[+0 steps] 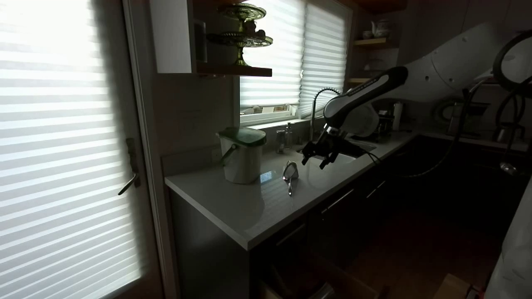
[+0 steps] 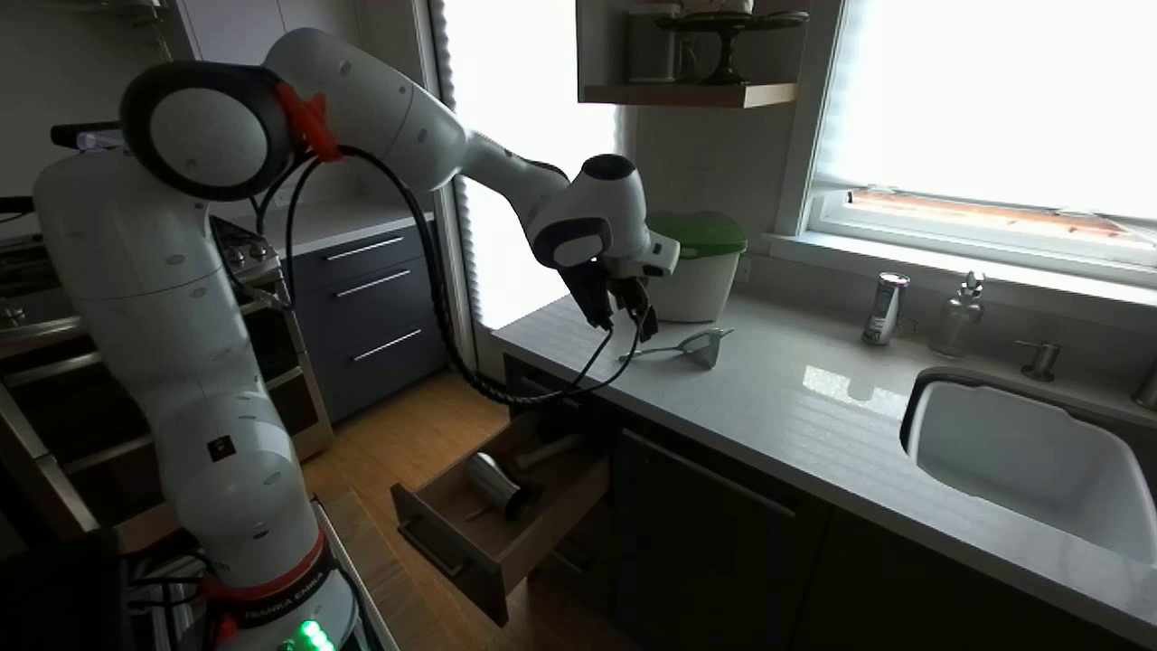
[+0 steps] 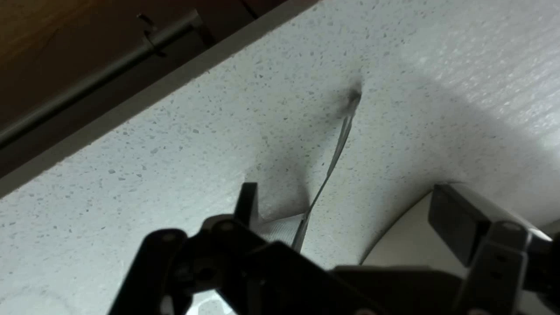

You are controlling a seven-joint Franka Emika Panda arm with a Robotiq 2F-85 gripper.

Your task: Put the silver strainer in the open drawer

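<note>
On my feed from an exterior view I have one gripper (image 1: 314, 163) hanging over the one counter (image 1: 232, 203); the one silver strainer (image 1: 290, 171) rests on that counter, apart from the gripper at its eight o'clock, handle toward six; one white container (image 1: 243, 164) with one green lid (image 1: 245, 137) stands at the strainer's ten o'clock; my wrist view shows two fingers (image 3: 457, 223) spread wide with a gap between; there the strainer's handle points to one o'clock, its bowl partly hidden by the gripper; in an exterior view one drawer (image 2: 452, 551) is pulled out below the counter, at the strainer's eight o'clock, holding at least two things, one a silver object (image 2: 493, 479) with a dark end; one can (image 2: 886, 309) and one bottle (image 2: 958, 321) stand near three o'clock, one sink (image 2: 1021, 461) near four.
</note>
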